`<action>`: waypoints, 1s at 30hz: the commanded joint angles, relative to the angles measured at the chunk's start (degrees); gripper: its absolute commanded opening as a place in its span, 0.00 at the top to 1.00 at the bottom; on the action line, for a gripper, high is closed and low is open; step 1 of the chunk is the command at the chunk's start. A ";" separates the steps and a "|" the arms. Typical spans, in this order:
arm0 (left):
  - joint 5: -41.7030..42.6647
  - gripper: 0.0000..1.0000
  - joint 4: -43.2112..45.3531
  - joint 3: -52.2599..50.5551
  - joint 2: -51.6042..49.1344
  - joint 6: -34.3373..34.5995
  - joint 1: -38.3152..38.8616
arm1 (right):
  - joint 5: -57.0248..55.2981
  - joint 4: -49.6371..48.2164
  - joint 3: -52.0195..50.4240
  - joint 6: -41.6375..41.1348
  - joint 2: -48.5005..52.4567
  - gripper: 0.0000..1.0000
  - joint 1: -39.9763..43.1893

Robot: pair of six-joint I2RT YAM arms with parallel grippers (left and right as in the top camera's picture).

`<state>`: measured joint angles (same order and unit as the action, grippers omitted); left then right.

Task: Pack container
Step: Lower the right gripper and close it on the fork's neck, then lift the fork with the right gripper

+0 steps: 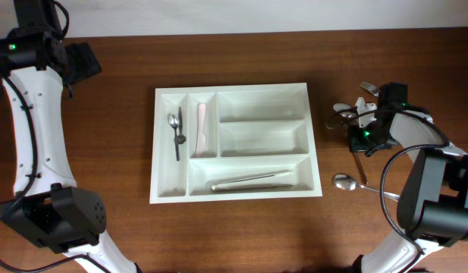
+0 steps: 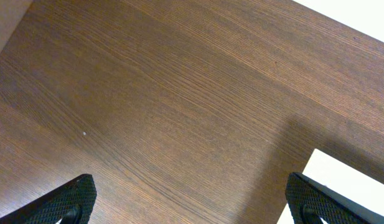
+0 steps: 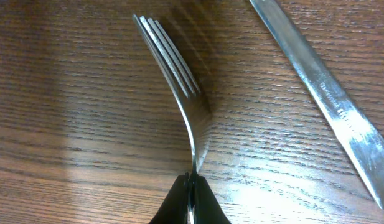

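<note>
Grip: your right gripper (image 3: 190, 186) is clenched on the neck of a silver metal fork (image 3: 176, 74). The thin edge sits between the black fingers and the tines point to the upper left of the wrist frame.
Beside it: a flat steel knife blade (image 3: 322, 93) runs down the right of that frame, apart from the fork.
Loose pile: overhead, a round-bowled silver spoon (image 1: 343, 181) lies at lower right.
Container: the large white rectangular plastic cutlery tray (image 1: 260, 106) sits at frame centre, well apart to the left of the held fork. Some compartments already hold cutlery.
Far arm: your left gripper (image 2: 190, 199) is released, jaws wide, over bare brown wooden table (image 2: 148, 93) at upper left. It holds nothing.
Risk: the pinch is narrow, so expect the fork to swivel or slip in transit. Carried low, the tines could catch the tray wall or land across a divider.
Hard to tell: whether the fork is off the wood. Its handle is hidden behind the fingers. The pile under the right arm is tangled. The white corner at lower right of the left wrist frame is cut off.
</note>
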<state>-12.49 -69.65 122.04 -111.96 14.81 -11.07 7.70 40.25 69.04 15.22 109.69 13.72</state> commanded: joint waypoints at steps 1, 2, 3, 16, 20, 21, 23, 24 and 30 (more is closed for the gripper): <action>-0.44 0.01 -0.07 0.46 0.28 0.15 -0.07 | -0.68 0.20 -0.63 -0.28 0.42 0.96 0.11; -0.44 0.01 -0.07 0.46 0.28 0.15 -0.07 | -0.68 0.17 -0.63 -0.28 0.42 0.96 0.11; -0.44 0.01 -0.07 0.48 0.28 0.15 -0.07 | -0.70 0.15 -0.63 -0.28 0.42 0.96 0.11; -0.44 0.01 -0.07 0.48 0.28 0.15 -0.07 | -0.70 -0.87 -0.33 0.63 0.39 0.96 0.11; -0.44 0.01 -0.04 0.46 0.28 0.15 -0.07 | -0.66 0.15 1.46 0.63 0.33 0.96 0.11; -0.44 0.01 -0.07 0.48 0.28 0.15 -0.07 | -0.66 0.50 2.16 0.63 0.28 0.96 0.11; -0.44 0.01 -0.07 0.46 0.28 0.15 -0.07 | -0.66 1.49 3.91 0.63 0.22 0.96 0.11; -0.44 0.01 -0.07 0.46 0.28 0.15 -0.07 | -0.66 2.08 4.94 0.63 0.24 0.96 0.11; -0.44 0.01 -0.07 0.48 0.28 0.15 -0.07 | -0.22 6.43 11.96 1.33 0.22 0.96 -0.35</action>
<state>-12.49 -69.65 122.04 -111.96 14.81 -11.07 7.53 45.76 77.03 15.51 109.91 13.72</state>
